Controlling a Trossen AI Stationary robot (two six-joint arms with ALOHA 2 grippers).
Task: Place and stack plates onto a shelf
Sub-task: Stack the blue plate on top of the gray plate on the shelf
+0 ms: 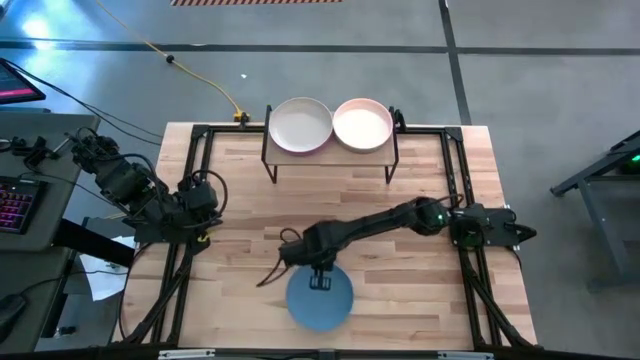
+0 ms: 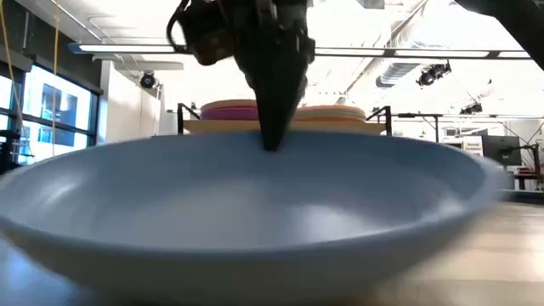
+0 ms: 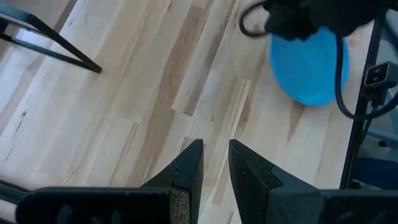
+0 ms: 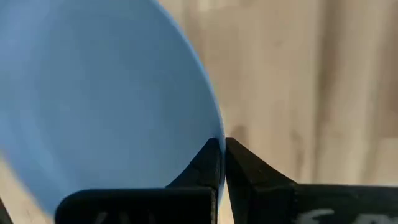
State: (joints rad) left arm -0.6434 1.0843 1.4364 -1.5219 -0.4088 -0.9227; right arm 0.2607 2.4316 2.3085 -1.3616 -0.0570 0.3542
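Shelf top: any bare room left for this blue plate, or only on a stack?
Only a strip of bare wood shows on the shelf: two plate stacks, the left stack and the right stack, fill it side by side. The right gripper, shut on the blue plate, must stack. The table between shelf and arms is bare.

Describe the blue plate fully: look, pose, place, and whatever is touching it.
The blue plate is round, shallow and matte, plain with no pattern and a low raised rim. It is held right way up just above the wooden table, near the front edge and well away from the shelf. The right gripper is shut on its far rim, one finger inside the rim, one outside. Nothing lies in it.
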